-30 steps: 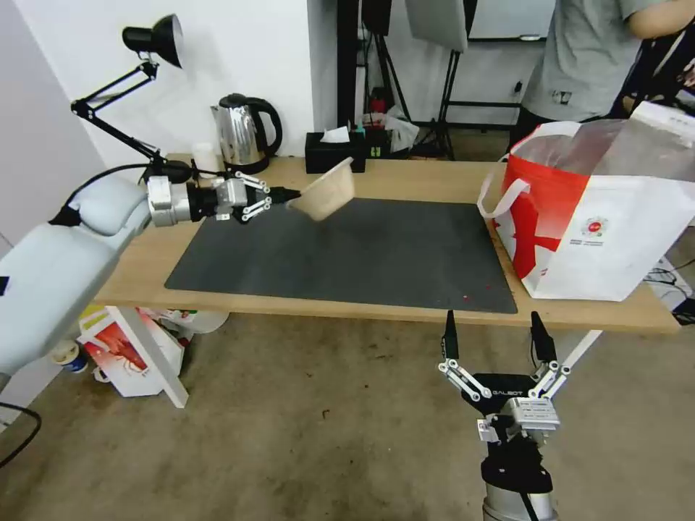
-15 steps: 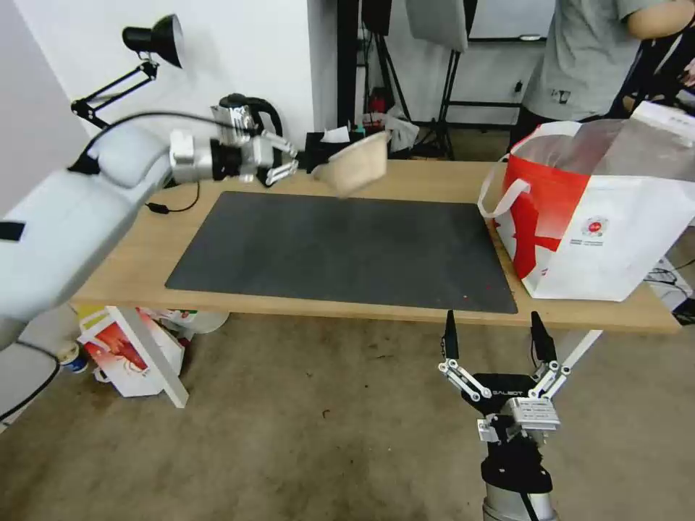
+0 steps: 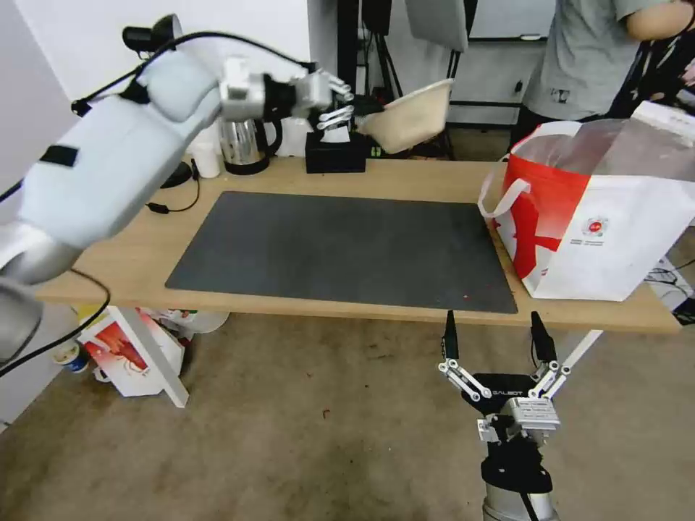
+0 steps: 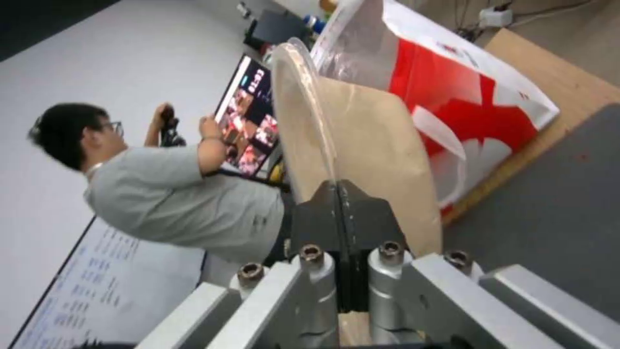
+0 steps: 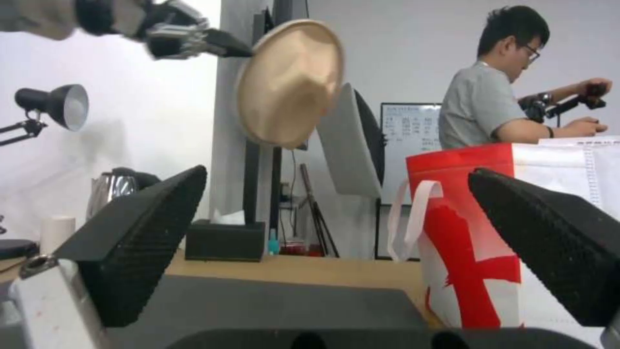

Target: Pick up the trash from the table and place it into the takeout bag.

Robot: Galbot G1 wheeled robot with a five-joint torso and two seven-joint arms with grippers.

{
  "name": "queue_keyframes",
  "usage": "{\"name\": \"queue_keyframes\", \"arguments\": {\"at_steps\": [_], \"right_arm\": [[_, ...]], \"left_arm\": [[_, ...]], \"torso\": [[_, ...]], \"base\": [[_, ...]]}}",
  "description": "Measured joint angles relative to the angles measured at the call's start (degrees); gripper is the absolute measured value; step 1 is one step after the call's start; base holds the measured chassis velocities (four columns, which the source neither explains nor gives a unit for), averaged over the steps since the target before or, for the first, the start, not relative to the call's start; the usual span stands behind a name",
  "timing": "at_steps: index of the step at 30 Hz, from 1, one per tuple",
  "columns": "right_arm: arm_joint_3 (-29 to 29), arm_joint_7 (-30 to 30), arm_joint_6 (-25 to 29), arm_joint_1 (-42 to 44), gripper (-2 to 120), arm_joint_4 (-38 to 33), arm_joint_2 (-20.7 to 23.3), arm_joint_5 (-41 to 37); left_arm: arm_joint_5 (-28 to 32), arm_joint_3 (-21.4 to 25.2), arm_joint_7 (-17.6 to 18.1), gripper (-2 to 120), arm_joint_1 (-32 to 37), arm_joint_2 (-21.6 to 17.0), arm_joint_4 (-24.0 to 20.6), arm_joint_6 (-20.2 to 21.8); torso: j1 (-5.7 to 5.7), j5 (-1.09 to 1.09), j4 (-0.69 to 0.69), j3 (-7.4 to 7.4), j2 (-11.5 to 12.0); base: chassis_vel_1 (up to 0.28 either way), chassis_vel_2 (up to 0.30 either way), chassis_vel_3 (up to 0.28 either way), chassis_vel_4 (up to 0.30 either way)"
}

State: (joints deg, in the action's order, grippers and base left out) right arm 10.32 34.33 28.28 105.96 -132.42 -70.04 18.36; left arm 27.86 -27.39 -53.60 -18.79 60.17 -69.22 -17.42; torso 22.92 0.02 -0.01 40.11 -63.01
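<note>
From the head view, the carry step is judged under way: the round beige-filled bowl (image 3: 407, 116) is held aloft by the left gripper (image 3: 360, 110), pinched at its rim, above the worktop (image 3: 434, 177) and short of the takeout bag (image 3: 601, 217). The right gripper (image 3: 496, 334) hangs spread below the worktop edge.

In the left wrist view, the jaws are pressed onto the rim (bowl tilted steeply); travel over the bag's open top is called for next.

In the right wrist view, the black tissue box (image 5: 224, 240) sits well below the path

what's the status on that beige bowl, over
Left end effector shut on the beige bowl, held tilted, high over the table's far edge. Right end effector open, parked below the near edge. Takeout bag open, path clear.
</note>
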Motion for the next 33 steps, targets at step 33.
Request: {"name": "queue_keyframes", "arguments": {"at_steps": [33], "right_arm": [[0.0, 0.0, 0.0, 0.0, 100, 0.0, 0.0, 0.0]], "left_arm": [[-3.6, -1.3, 0.3, 0, -6.8, 20.4, 14.1, -0.9]], "torso": [[-0.01, -0.01, 0.01, -0.01, 0.0]], "base": [[0.000, 0.000, 0.000, 0.000]]}}
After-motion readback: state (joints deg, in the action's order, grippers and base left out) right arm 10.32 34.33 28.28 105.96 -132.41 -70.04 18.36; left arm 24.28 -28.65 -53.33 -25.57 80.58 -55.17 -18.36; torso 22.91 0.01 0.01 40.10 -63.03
